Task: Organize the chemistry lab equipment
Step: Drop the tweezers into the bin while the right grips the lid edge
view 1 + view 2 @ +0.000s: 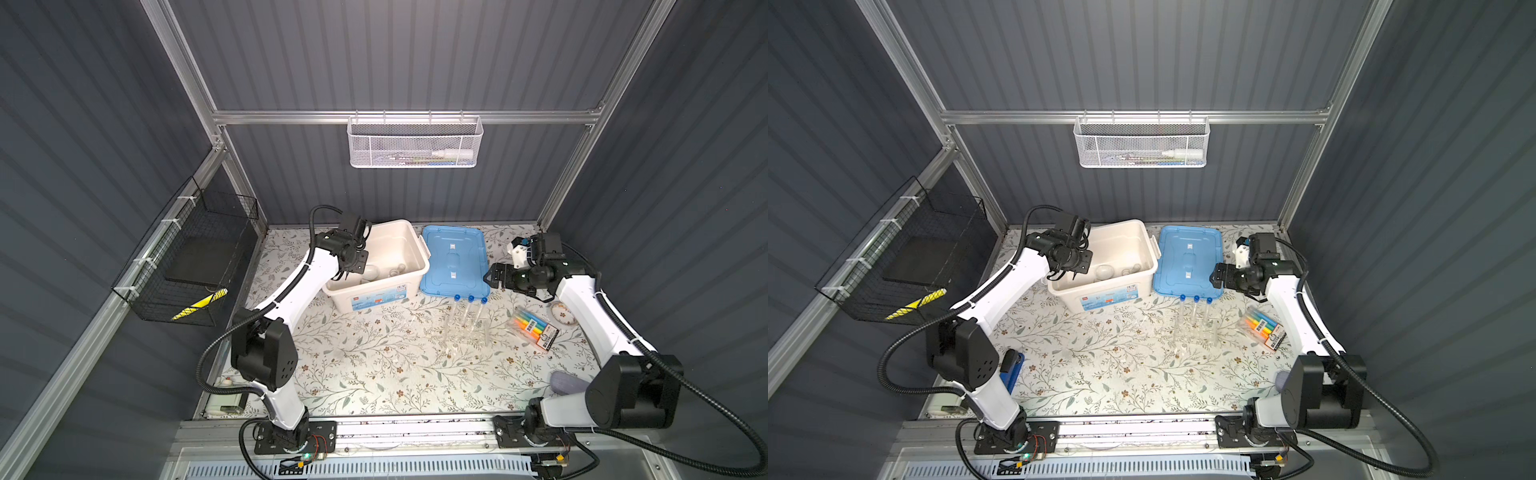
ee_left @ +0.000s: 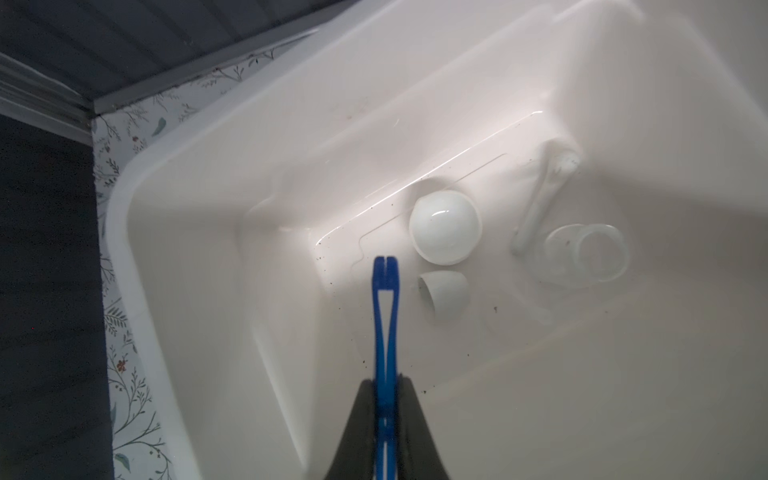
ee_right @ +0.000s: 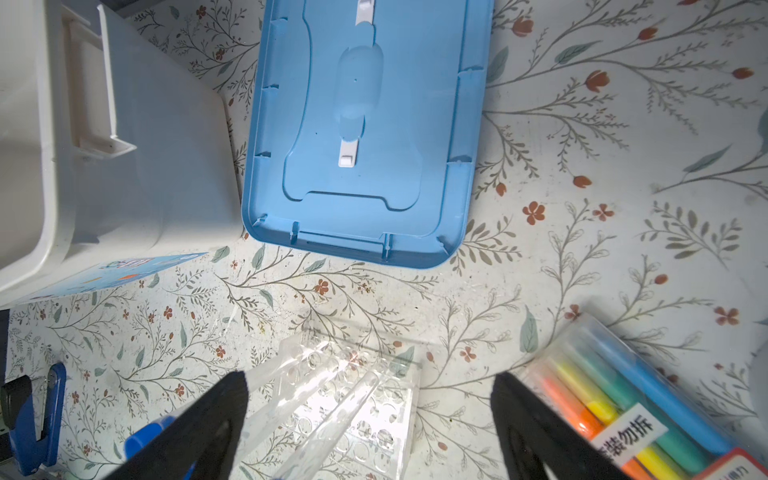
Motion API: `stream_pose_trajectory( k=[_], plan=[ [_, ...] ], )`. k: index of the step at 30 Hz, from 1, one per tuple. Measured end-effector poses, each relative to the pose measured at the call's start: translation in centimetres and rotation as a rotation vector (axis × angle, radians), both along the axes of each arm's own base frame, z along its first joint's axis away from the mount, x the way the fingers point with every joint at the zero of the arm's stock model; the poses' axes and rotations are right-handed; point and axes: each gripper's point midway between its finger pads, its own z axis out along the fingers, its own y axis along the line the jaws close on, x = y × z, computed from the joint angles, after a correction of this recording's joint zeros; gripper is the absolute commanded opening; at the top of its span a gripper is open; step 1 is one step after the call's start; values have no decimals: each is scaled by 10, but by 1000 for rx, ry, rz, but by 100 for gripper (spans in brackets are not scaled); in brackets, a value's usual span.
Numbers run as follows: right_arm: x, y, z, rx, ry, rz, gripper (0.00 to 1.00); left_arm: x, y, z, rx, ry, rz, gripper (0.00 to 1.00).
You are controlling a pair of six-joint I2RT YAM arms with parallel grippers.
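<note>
A: L jaws, status?

B: Pressed together on the blue tweezers (image 2: 384, 316), pinching them around the middle. The tweezers stick straight out ahead of the jaws, prongs meeting at the tip. All of that's inside the white bin (image 2: 178, 166).

A: What's near the tip?

B: Two small white dishes (image 2: 445, 227) on the bin floor, just ahead of the L jaws & off to one side. The bigger one is dome-up. The smaller one (image 2: 444, 296) is tipped on its side & sits closest to the tweezers. Further out from the jaws are the white rod (image 2: 540, 199) & the small clear flask (image 2: 582, 257), rod end right by the flask. Can't tell if the tweezer tip touches the floor.

A: R jaws?

B: Spread wide, nothing pinched. In the wrist view, three test tubes (image 3: 291, 399) w/ blue caps run betw. the two fingers (image 3: 199, 436), standing in the clear rack (image 3: 374, 428) below the jaws. Touching or not, can't tell.

A: And around them?

B: The blue lid (image 3: 365, 124) lies flat on the tabletop (image 3: 582, 166) ahead of the R jaws, ribbed side up, beside the bin. The highlighter pack (image 3: 615, 407) is just outside one finger. In both top views the R jaws hang right by the lid's near corner, just beyond the tubes' capped ends. The rack is well apart from the L jaws.
</note>
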Motion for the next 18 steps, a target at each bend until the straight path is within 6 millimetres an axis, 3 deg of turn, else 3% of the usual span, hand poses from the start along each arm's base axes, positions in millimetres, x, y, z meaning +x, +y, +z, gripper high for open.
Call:
stream_pose_trajectory(
  k=[6,18],
  plan=[
    [16,-6,-13,-34,35,-17,87,11,11,-37,10,76,50,10],
    [63,-19,-51,-104,127,-50,74,24,-2,-92,6,187,46,11]
  ],
)
